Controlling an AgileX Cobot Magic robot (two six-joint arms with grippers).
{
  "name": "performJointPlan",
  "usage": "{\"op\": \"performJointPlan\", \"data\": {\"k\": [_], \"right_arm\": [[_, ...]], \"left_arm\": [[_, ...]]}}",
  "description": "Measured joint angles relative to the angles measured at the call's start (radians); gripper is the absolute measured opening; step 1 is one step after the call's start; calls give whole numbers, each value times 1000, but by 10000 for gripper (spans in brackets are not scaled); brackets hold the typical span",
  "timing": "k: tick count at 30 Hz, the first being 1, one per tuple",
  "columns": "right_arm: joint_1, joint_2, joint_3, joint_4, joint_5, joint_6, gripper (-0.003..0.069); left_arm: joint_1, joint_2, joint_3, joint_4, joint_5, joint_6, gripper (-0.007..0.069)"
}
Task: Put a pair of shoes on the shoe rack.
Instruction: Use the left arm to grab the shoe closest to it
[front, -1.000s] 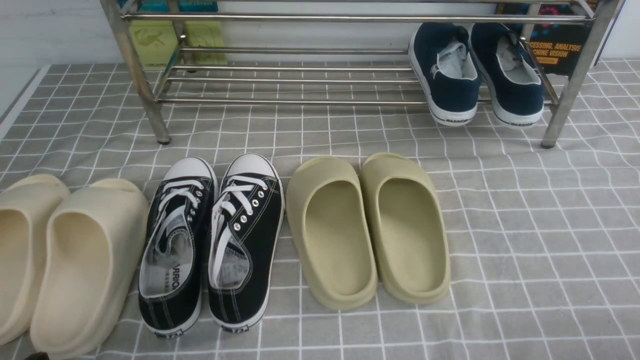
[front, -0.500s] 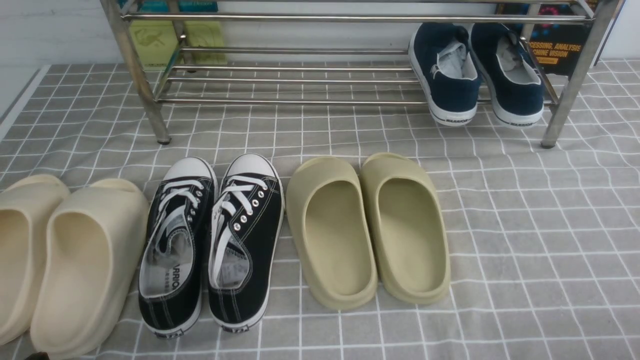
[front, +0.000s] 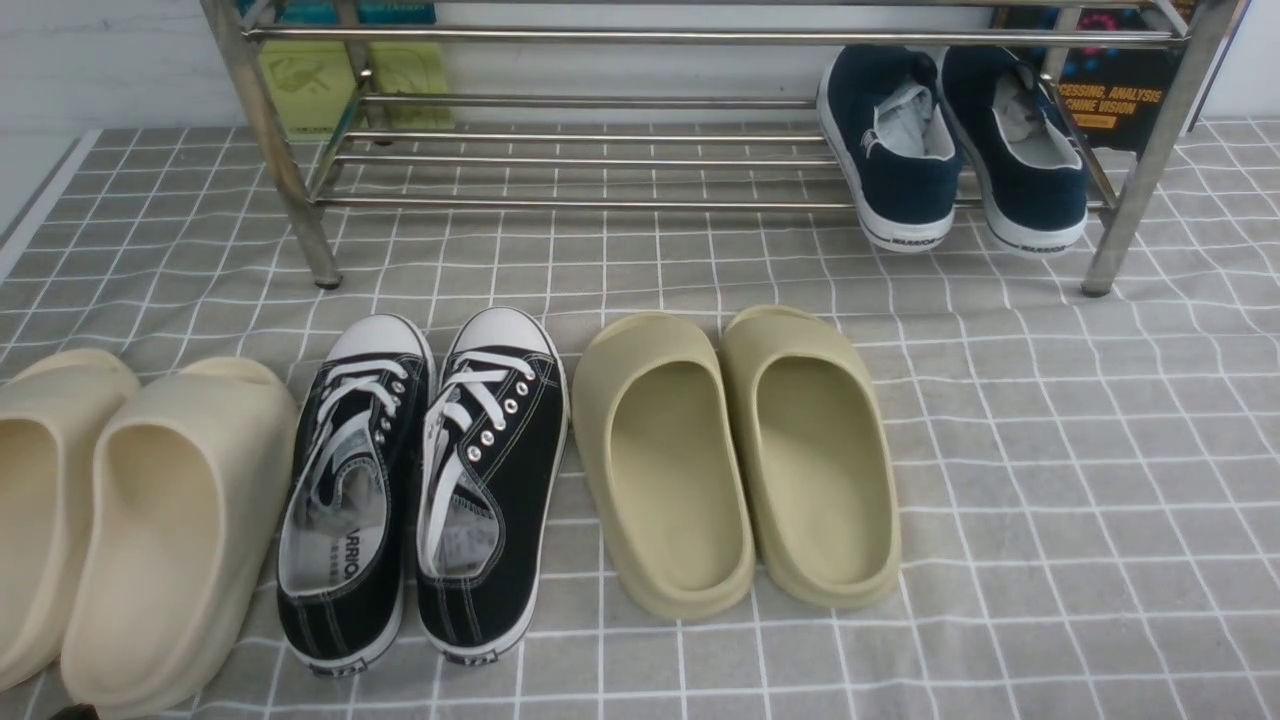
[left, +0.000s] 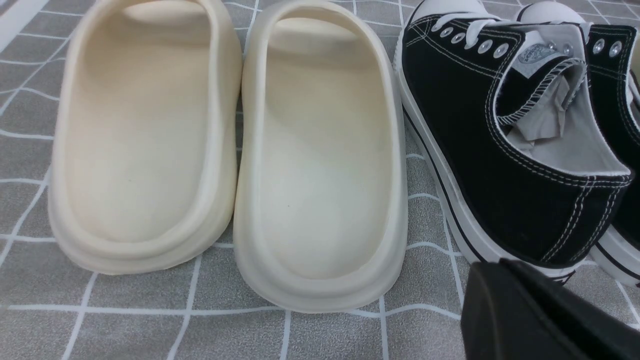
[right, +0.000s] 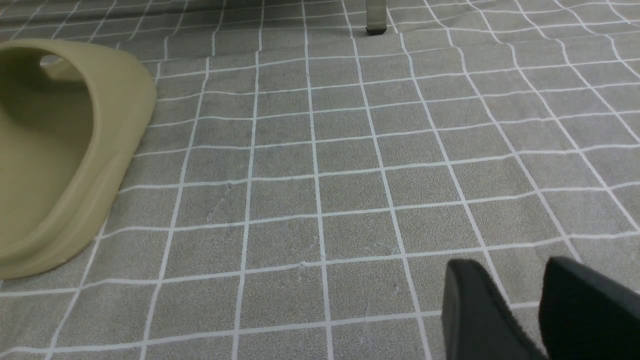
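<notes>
The pair of black canvas sneakers, left one and right one, stands side by side on the grey checked cloth, white toe caps pointing at the shoe rack at the back. In the left wrist view the nearer sneaker lies just beyond my left gripper, whose fingers are pressed together and empty by its heel. My right gripper hovers over bare cloth, its fingers a narrow gap apart and empty. Neither gripper shows clearly in the front view.
Navy slip-on sneakers sit on the rack's lower shelf at the right. Beige slides lie left of the black sneakers, olive slides right of them. A rack leg shows in the right wrist view.
</notes>
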Motion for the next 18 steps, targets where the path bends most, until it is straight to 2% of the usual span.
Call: {"op": "performJointPlan", "data": {"k": [13, 18], "right_arm": [[0, 0, 0, 0, 0, 0, 239], [0, 0, 0, 0, 0, 0, 239]], "left_arm": [[0, 0, 0, 0, -11, 0, -13], [0, 0, 0, 36, -203, 3, -13]]}}
